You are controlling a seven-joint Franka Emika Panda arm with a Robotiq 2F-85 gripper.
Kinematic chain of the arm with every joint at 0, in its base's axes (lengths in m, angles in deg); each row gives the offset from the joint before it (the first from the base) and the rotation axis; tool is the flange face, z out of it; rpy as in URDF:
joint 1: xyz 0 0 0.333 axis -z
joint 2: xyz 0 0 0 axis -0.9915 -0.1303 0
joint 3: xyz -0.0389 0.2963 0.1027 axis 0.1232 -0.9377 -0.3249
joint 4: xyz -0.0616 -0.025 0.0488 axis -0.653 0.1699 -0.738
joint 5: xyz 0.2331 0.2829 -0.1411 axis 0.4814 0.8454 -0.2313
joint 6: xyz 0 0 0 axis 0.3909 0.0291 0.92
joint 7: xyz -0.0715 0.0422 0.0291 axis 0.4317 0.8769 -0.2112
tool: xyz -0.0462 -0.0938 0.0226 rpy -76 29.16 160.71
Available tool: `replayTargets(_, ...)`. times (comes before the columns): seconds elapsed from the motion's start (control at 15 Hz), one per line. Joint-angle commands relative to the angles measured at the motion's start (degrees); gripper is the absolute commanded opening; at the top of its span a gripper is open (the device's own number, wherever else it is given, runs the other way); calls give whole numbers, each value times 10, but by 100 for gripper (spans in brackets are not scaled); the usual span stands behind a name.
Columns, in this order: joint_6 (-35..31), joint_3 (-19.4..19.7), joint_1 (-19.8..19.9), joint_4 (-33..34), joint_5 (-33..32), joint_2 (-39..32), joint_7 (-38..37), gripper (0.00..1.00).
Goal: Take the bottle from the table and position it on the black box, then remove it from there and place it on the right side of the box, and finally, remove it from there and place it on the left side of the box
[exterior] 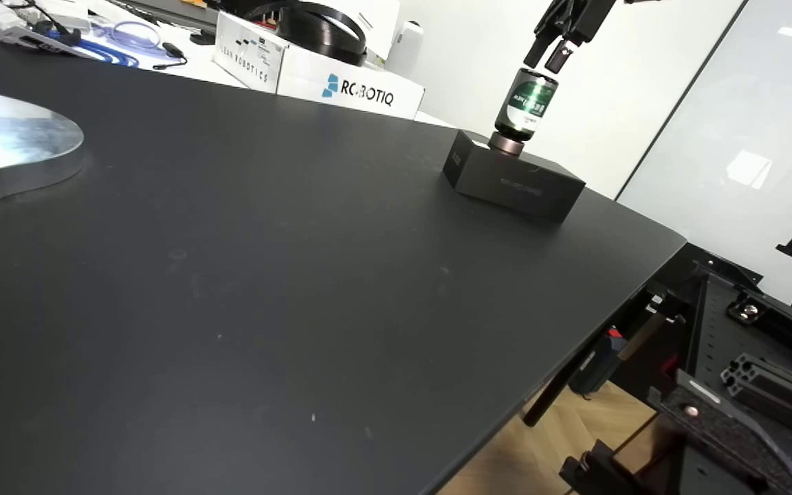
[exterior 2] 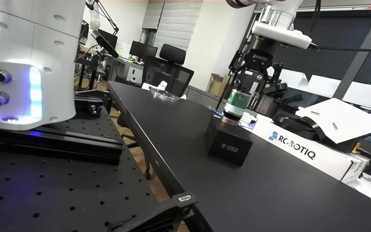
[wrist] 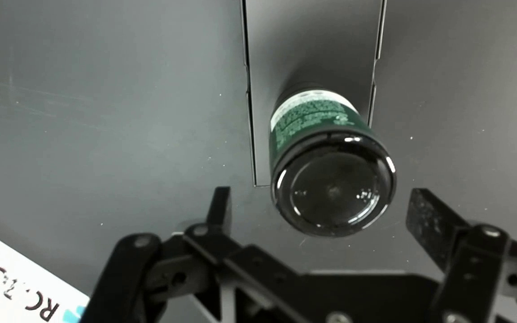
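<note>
The bottle has a green label and stands cap-down near one end of the black box. Both also show in an exterior view, the bottle on top of the box. In the wrist view the bottle's dark round base faces up, with the box's top beneath it. The box stands on the black table. My gripper is open at the upper end of the bottle. In the wrist view its fingers are on either side of the bottle, with gaps on both sides.
A white Robotiq box stands behind the table's far edge; it also shows in an exterior view. A shiny curved plate lies on the table. The robot base stands on a perforated platform beside the table edge.
</note>
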Motion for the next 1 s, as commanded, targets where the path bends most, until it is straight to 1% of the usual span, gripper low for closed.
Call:
replayTargets(0.0, 39, 7, -2, -2, -6, 43, 4, 100)
replayTargets(0.13, 73, 8, -5, 1, -20, 53, 6, 100)
replayTargets(0.2, 44, 8, -8, 1, -8, 33, 1, 100)
replayTargets(0.4, 64, 10, -9, 1, -15, 46, 2, 100)
replayTargets(0.93, 65, 10, -9, 1, -15, 46, 4, 100)
